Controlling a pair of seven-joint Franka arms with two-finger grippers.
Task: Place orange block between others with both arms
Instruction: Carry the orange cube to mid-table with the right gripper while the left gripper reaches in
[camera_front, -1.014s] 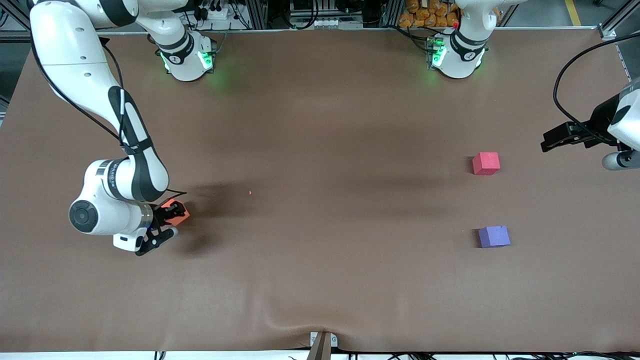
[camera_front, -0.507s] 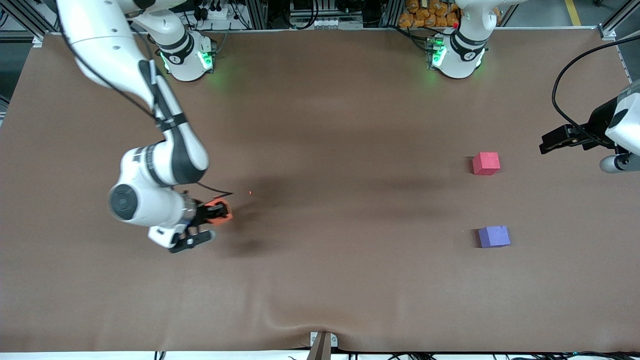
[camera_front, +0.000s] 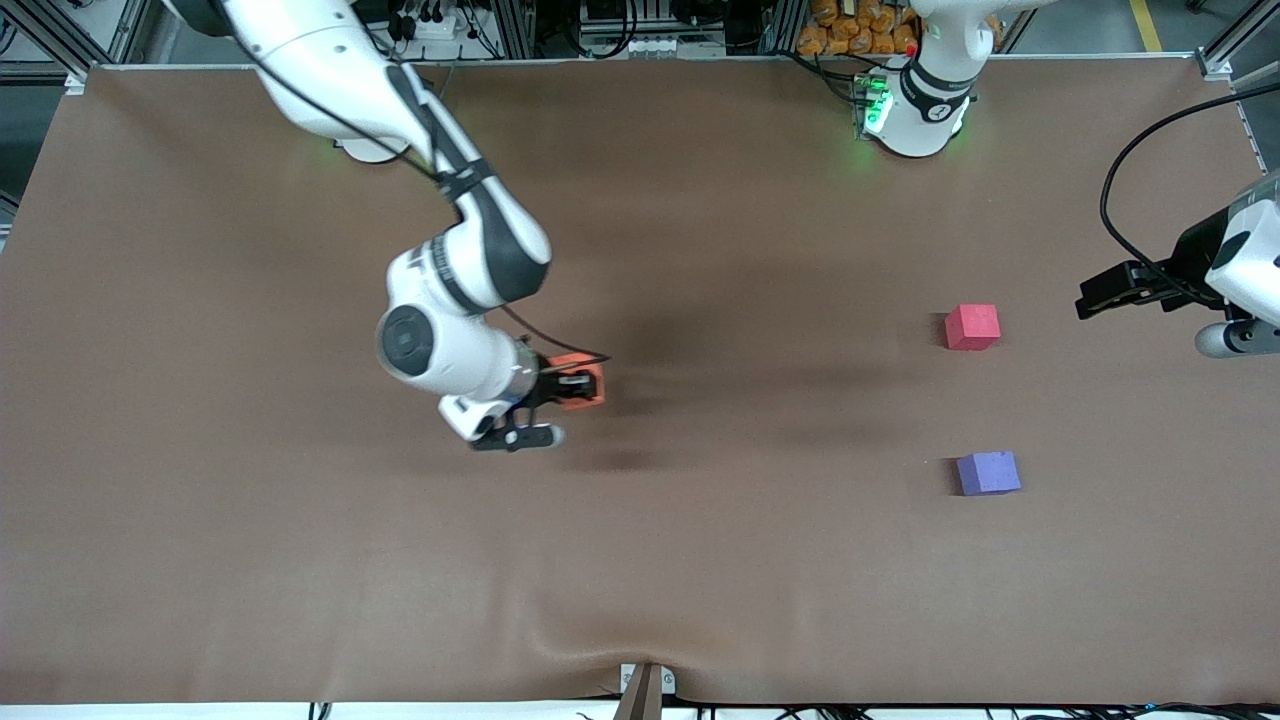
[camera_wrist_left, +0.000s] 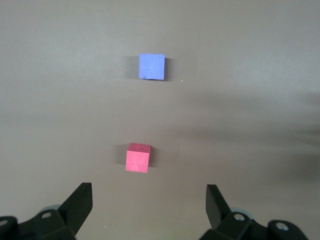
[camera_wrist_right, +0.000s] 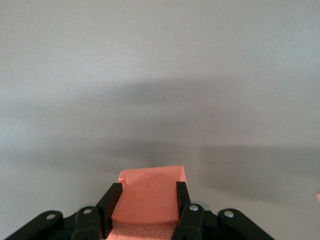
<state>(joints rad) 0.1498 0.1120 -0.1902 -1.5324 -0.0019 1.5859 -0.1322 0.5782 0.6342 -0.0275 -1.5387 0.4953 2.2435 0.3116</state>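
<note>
My right gripper (camera_front: 572, 384) is shut on the orange block (camera_front: 582, 385), carried in the air over the middle of the brown table (camera_front: 700, 560). In the right wrist view the orange block (camera_wrist_right: 149, 192) sits squeezed between the two black fingers (camera_wrist_right: 183, 196). The red-pink cube (camera_front: 972, 327) and the purple-blue cube (camera_front: 988, 473) rest on the table toward the left arm's end, the purple-blue one nearer the front camera. My left gripper (camera_front: 1095, 297) waits open beside the red-pink cube (camera_wrist_left: 138, 157), with nothing between its fingers (camera_wrist_left: 81, 200). The purple-blue cube (camera_wrist_left: 151, 66) also shows in the left wrist view.
A fold in the table cover (camera_front: 640, 650) rises near the front edge, above a small bracket (camera_front: 645, 685). The left arm's green-lit base (camera_front: 915, 115) stands at the table's back edge. A black cable (camera_front: 1130, 160) loops above the left gripper.
The right arm has swung from its own end of the table toward the middle, carrying the orange block with it. The left gripper has barely shifted. Both cubes stayed in place.
</note>
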